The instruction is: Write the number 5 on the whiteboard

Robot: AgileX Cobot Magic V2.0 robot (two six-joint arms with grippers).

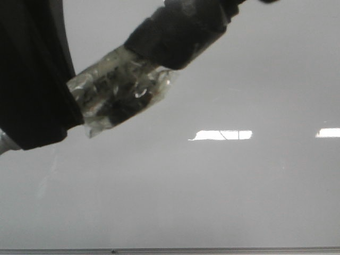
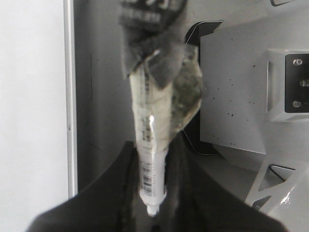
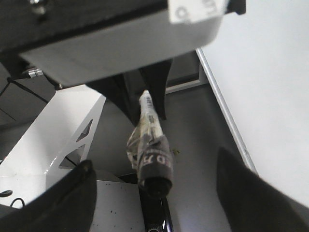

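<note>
Two tools appear across the views, and only one carries anything. The left tool pinches a marker between its dark fingers; the pen's pale labelled barrel runs up from the grip, wrapped in crinkled clear tape, and ends in a dark fabric-like band around its far end. In the right wrist view the same marker hangs from that tool with its black end pointing toward the camera, close to the right tool, whose two dark fingers stand spread wide apart at either side of that end.

From the front camera the taped marker crosses the upper left very close to the lens, blurred, beside a large dark arm part. Behind it lies the whiteboard, a glossy grey-white surface with bright rectangular light reflections and a thin metal edge strip along the bottom. A short thin dark line crosses one reflection, but no readable number 5 can be made out on the board. The whiteboard's edge strip also shows in the left wrist view, with white metal frame parts to the other side.
</note>
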